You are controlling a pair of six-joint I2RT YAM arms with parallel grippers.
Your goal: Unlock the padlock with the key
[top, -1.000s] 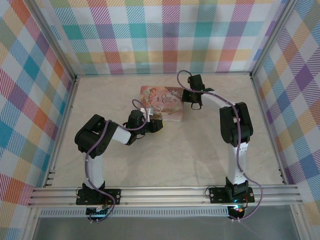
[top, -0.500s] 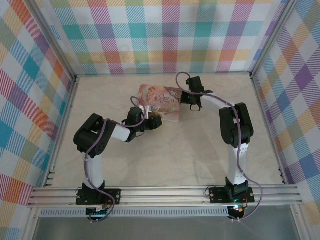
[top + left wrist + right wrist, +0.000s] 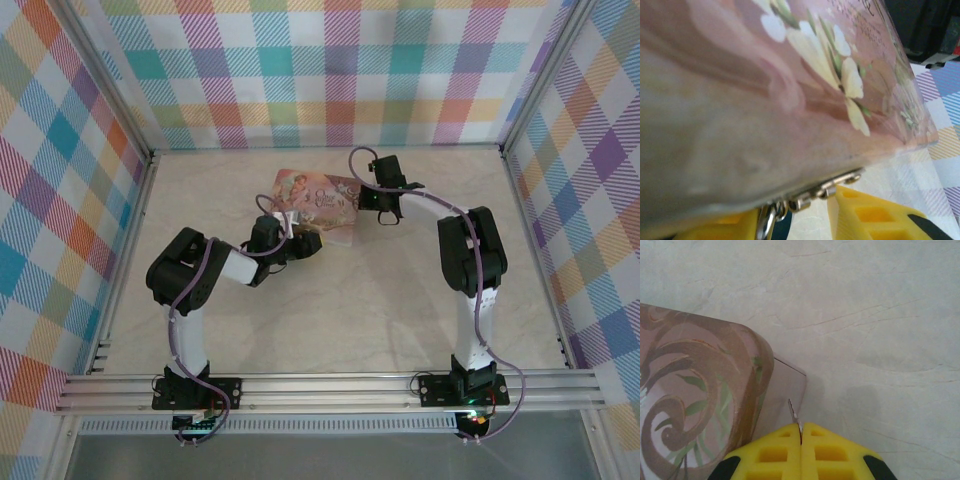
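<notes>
The pale marbled bench (image 3: 400,300) carries a flat pink picture-covered box (image 3: 318,198) lying toward the far side, with both arms reaching in to it. The left arm comes to the box's near edge and the right arm to its right-hand corner.

From overhead the left end effector (image 3: 303,243) is tucked against the near edge of the box, and too little of it shows there to read its grip. Its wrist camera sits so close that the box blurs across most of the view. Two yellow fingers (image 3: 867,216) poke up from the bottom edge, cut off by the frame and set apart from each other. I cannot tell whether they are pinching anything.

Between them, at the box's lower rim, hangs a small silvery clasp (image 3: 827,189) with a curved metal loop (image 3: 766,222) beside it. I cannot make out the padlock for certain; the loop may belong to it, but the rest is cut off.

The right end effector (image 3: 801,432) is clenched, its fingers pressed together on the key (image 3: 794,416), a thin metal sliver poking out just beside the box's corner.
</notes>
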